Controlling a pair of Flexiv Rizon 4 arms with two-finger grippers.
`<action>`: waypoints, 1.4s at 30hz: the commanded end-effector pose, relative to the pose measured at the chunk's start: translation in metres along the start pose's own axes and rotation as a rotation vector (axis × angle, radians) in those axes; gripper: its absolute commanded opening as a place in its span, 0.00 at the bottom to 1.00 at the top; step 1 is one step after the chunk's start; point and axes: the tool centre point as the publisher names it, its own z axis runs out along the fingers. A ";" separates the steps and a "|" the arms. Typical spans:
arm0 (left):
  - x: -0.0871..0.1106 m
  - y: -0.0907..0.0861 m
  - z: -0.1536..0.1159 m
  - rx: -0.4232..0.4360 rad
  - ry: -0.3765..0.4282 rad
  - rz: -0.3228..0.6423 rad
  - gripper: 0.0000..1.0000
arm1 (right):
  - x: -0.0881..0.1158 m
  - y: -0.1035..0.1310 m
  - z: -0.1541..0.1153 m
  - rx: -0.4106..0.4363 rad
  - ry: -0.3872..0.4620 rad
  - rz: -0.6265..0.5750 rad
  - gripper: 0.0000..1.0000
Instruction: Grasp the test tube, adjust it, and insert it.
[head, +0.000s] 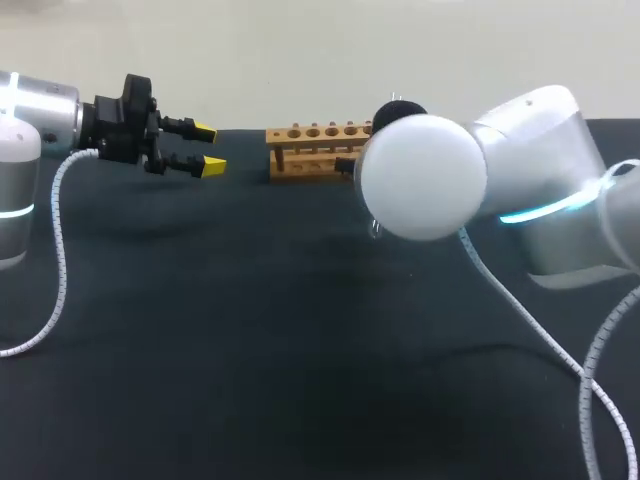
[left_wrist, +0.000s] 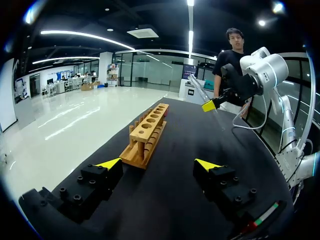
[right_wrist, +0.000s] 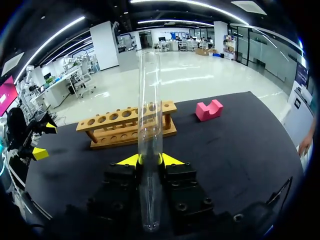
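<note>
Pinching the one clear test tube (right_wrist: 150, 125) from both sides, the right tool (right_wrist: 151, 160) holds it above the table (head: 250, 330). The tube's long side runs at a tilt across the yellow tips, with the one wooden rack (head: 312, 150) at the far middle. The left tool (head: 208, 148) hangs wide open left of the rack with nothing in it, and one pink block (right_wrist: 209, 110) sits near the rack's other end.
</note>
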 end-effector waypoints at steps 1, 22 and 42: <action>0.001 0.001 0.000 0.001 -0.004 0.003 1.00 | 0.001 -0.012 -0.016 -0.020 -0.069 0.008 0.00; 0.001 0.001 0.000 0.001 -0.004 0.003 1.00 | 0.000 -0.016 -0.018 -0.015 -0.084 0.006 0.00; 0.001 0.001 0.000 0.001 -0.004 0.003 1.00 | 0.000 -0.016 -0.018 -0.015 -0.084 0.006 0.00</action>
